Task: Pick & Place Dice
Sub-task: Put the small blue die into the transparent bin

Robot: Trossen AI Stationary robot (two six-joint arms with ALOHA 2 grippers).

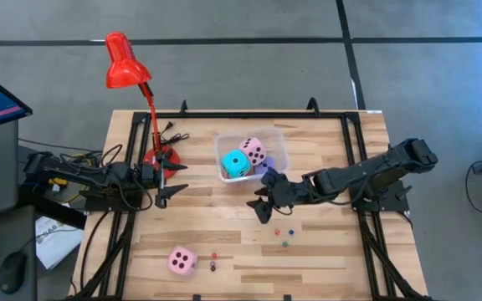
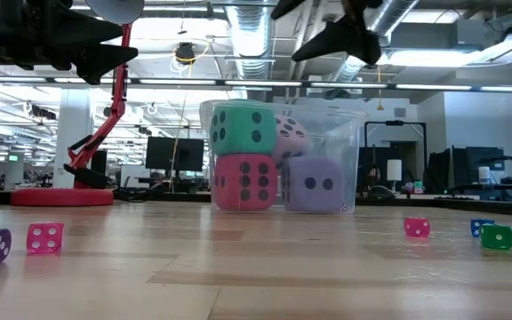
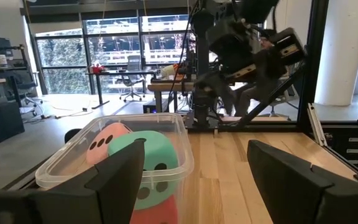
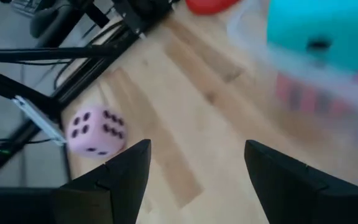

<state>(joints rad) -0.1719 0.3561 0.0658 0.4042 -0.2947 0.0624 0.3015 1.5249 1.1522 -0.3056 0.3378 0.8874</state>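
The right gripper [image 1: 260, 206] hangs above the table with its fingers [image 4: 126, 177] spread apart and nothing between them. Just beside it, toward the table's far edge, stands the clear bin [image 1: 276, 136]. Four dice sit in the bin: a cyan die [image 1: 235, 164] and a pink die [image 1: 253, 150] on top, a red die [image 2: 244, 183] and a lavender die [image 2: 316, 185] underneath. Past the gripper's fingertips, well apart toward the near left corner, the second pink die [image 1: 182, 261] lies alone on the wood. A few small dice [image 1: 284, 237] lie scattered on the table near the gripper, on its near side.

The left gripper [image 1: 167, 184] waits across the bin from the right one, just beside the base of the red lamp [image 1: 126, 61]. Its fingers [image 3: 117, 180] also stand apart and hold nothing, pointing at the bin.
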